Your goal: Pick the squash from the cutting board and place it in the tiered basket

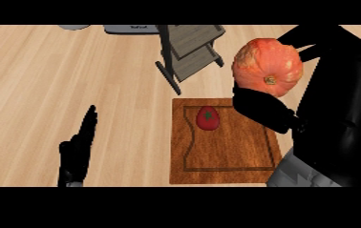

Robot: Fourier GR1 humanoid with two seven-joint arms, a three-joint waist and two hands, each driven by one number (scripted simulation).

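**Desk:** Head view, kitchen counter. What are you holding?

**Robot:** My right hand (271, 111) carries the squash (267, 66), an orange, round one with paler mottling and its stem stub facing the camera. My thumb and fingers curl round it from below and behind, so the hand is clamped on it. The squash is lifted clear of the wooden cutting board (226, 143), above the board's far right corner, and just to the right of the tiered basket (189, 53).

**Desk:** And the basket itself?

**Robot:** It stands on the light wood counter (84, 74) beyond the board, a dark frame with grey slatted tiers, seen steeply from above. The squash is beside it, not in it; I cannot tell whether the two touch.

**Desk:** Anything on the board?

**Robot:** A red tomato (207, 118) with a green top, lying in the board's far left part, inside the groove that runs round it.

**Desk:** Your other hand?

**Robot:** My left hand (79, 146) rests at the lower left, over the counter, fingers straight and together, pointing away from me, holding nothing. It is well apart from the board.

**Desk:** Background?

**Robot:** A grey object (132, 29) at the counter's far edge, cut off by the frame; I cannot tell what it is.
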